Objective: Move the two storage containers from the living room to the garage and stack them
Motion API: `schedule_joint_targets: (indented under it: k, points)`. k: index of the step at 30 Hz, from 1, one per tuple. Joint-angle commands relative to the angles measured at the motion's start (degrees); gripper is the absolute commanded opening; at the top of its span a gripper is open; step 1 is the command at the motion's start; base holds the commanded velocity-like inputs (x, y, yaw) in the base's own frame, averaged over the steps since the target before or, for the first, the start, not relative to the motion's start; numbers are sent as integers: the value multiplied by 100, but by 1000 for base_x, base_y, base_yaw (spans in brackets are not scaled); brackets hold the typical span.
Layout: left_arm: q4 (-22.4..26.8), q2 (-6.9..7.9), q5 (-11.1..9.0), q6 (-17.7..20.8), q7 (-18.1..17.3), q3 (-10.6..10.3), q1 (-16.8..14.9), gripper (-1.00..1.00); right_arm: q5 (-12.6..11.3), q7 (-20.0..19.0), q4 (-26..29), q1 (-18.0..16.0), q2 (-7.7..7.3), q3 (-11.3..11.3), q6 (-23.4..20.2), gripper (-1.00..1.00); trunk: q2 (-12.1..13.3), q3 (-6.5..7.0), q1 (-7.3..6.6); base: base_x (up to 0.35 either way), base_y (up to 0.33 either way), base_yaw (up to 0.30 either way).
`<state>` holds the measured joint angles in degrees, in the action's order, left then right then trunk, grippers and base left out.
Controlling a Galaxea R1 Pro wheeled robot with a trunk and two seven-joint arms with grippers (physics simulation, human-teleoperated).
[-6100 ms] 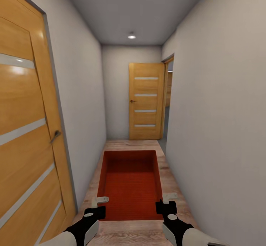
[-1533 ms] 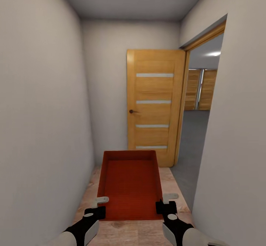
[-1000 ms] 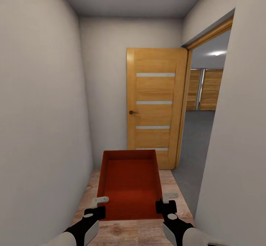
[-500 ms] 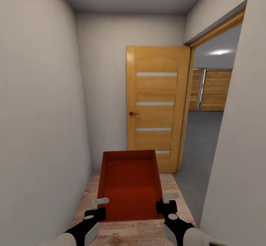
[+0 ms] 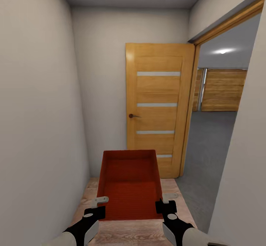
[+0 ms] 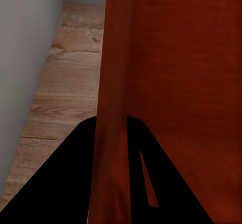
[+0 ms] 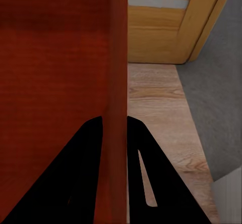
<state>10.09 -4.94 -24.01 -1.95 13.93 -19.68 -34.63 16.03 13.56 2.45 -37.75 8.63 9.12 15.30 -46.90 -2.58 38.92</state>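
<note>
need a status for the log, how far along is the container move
Done: one container is picked up and out in a corridor. In hand: the left pincer and right pincer each clamp a side wall. Left: turn through the open doorway onto the grey floor, set it down, then stack the second one.

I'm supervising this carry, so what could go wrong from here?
The doorway to the grey floor lies to the right, so turning could knock the storage container against the open door. Each hand, left hand and right hand, pinches only a thin side wall, so it could slip.

No readable text, labels or signs.
</note>
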Motion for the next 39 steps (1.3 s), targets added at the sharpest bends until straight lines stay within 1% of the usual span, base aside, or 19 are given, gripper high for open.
schedule_joint_targets:
  k: [1,8,12,39]
  points:
    - [29,14,2,-157,40,-10,-10,-100,84,15,-26,-4,-29,172,-2,-100,-8,-10,4,206,0,0]
    - [29,13,2,-159,40,-10,-9,-100,84,-7,-26,-4,-36,172,-1,-100,-8,-10,4,51,0,-3]
    - [29,11,2,-161,40,-10,-8,-100,84,8,-26,-4,-30,177,-1,-100,-8,-10,4,4,0,-134]
    - [29,11,2,-159,40,-10,-8,-100,77,15,-26,-4,-28,178,5,-100,-8,-10,4,0,1,-277]
